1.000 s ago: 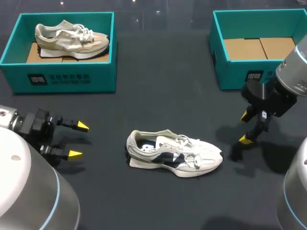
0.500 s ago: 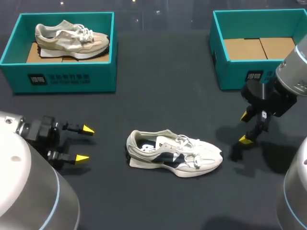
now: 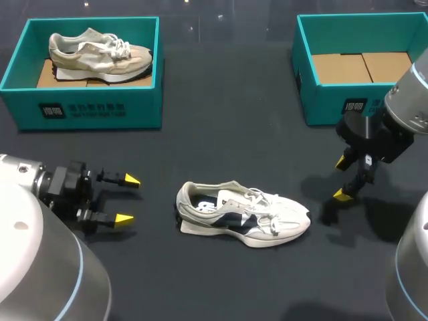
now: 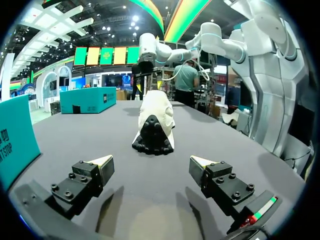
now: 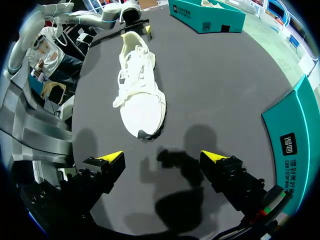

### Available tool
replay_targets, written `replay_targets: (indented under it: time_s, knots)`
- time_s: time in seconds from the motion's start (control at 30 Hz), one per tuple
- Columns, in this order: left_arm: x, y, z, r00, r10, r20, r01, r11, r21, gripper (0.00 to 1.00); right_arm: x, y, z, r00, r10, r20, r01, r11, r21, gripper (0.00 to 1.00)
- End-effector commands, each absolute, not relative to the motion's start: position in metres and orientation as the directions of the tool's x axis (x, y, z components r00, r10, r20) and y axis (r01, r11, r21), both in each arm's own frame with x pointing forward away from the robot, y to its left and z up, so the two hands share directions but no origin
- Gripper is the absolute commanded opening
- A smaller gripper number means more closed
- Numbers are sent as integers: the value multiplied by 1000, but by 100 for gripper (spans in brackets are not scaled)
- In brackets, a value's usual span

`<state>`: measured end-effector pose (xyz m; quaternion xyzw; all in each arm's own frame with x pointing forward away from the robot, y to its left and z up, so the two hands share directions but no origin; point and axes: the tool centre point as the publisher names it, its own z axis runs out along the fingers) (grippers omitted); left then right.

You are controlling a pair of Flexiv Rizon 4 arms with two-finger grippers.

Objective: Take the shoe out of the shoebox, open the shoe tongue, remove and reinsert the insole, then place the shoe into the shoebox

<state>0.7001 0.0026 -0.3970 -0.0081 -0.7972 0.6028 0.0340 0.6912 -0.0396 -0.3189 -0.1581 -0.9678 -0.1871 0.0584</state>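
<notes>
Shoe (image 3: 242, 215) on table (image 3: 221, 120); beige shoe (image 3: 100, 53) inside left shoebox (image 3: 87, 107)

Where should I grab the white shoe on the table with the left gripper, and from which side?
Grip the heel of the white shoe, coming in from the left. The shoe stands upright, heel facing the open left gripper, and the heel looks narrow enough to fit between its fingers.
</notes>
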Motion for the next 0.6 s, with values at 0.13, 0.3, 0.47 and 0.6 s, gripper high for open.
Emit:
replay_targets:
  time_s: [0.13,0.3,0.47,0.6]
  knots:
    - [701,-6,-403,-998,39,54,-42,262,-964,100,691,-39,-319,-943,285,170,328,881,343,100]
    - [704,-22,-405,-997,43,67,-54,259,-964,100,691,-39,-319,-943,285,170,328,881,343,100]
    - [703,-38,-406,-996,57,70,-54,253,-966,100,691,-39,-319,-943,285,170,328,881,343,100]
    - [699,-49,-405,-996,56,73,-56,262,-964,100,691,-39,-319,-943,285,170,328,881,343,100]
